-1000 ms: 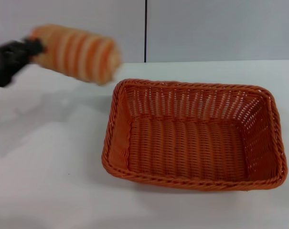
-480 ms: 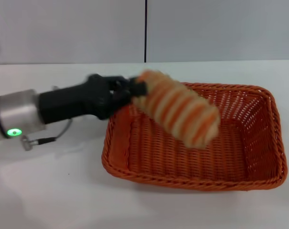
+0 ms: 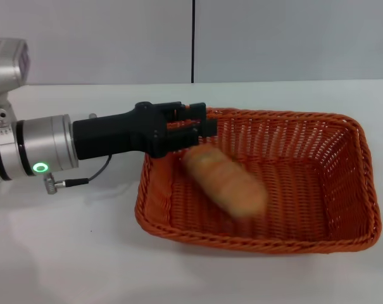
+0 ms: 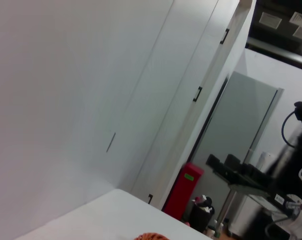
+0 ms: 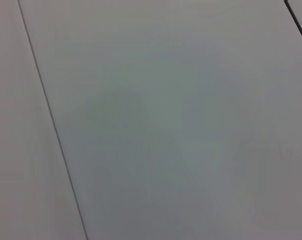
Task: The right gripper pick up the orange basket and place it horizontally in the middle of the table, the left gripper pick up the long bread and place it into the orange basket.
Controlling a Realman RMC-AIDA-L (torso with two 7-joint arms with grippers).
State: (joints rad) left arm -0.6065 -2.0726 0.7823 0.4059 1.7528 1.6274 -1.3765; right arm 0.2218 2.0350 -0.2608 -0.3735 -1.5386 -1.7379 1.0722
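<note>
long bread is just a blur inside the orange basket; left arm cut off at 9 o'clock; basket barely peeks into left wrist view

Left arm: silver-grey cylindrical forearm segment with dark ring bands, a lit green round indicator, small screws on the pale housing at 9 o'clock. Thin black cable loops under the wrist from a metal plug. Black matte wrist block leads to the left gripper, black, two short fingers.
</note>
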